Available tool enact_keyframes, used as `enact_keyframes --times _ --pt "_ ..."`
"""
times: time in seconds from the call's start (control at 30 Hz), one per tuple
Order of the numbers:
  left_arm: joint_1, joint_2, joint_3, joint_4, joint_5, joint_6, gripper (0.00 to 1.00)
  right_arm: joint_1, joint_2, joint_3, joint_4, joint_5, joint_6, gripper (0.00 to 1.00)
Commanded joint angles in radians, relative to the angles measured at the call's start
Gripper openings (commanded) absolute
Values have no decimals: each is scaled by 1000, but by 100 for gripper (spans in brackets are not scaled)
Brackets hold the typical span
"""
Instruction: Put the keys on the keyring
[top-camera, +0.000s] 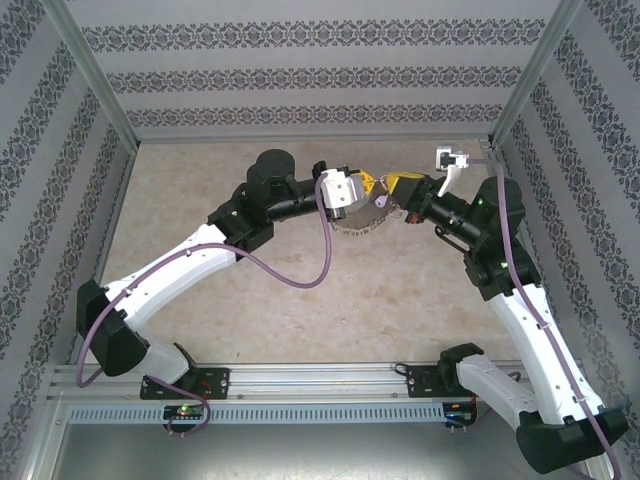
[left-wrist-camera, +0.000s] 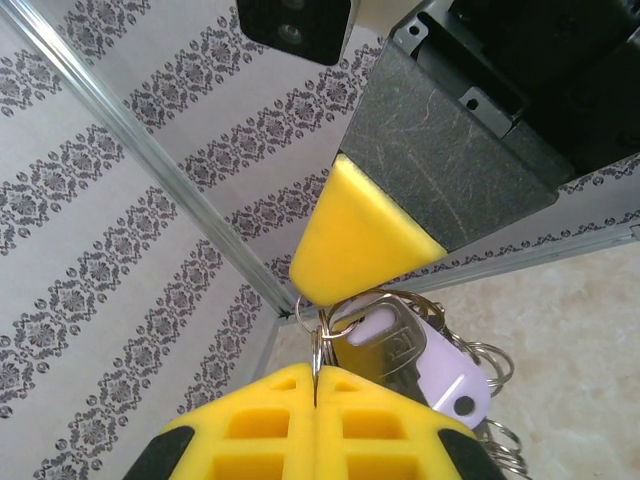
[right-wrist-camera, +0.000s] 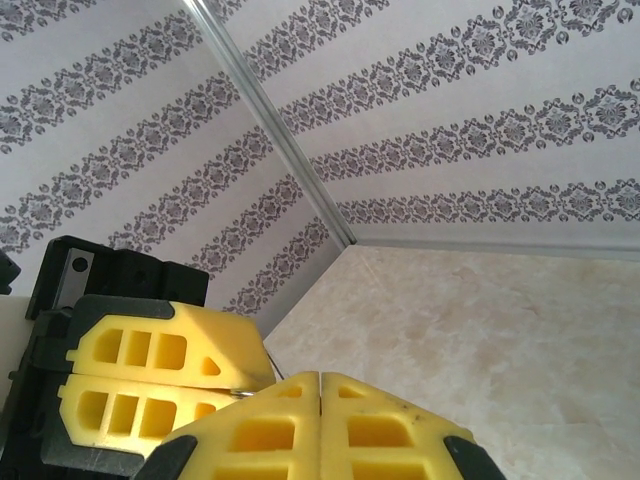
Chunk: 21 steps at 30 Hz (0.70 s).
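Left hand (left-wrist-camera: 315, 385) pinches one keyring (top-camera: 357, 227), right hand (right-wrist-camera: 320, 385) closed beside one key (left-wrist-camera: 445, 368).

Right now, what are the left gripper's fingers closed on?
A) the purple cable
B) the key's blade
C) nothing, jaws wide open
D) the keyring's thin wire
D: in the left wrist view the left gripper is shut on the thin wire of the keyring, with the pale key just beyond.

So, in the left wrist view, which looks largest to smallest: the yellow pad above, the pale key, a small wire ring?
1. yellow pad
2. pale key
3. small wire ring
The key is partly hidden, so it may really be larger.
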Motion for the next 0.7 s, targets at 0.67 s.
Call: enact_keyframes --times 0.67 --pt "-3 -51 1 98 30 -50 0 32 -9 29 19 -21 -11 0"
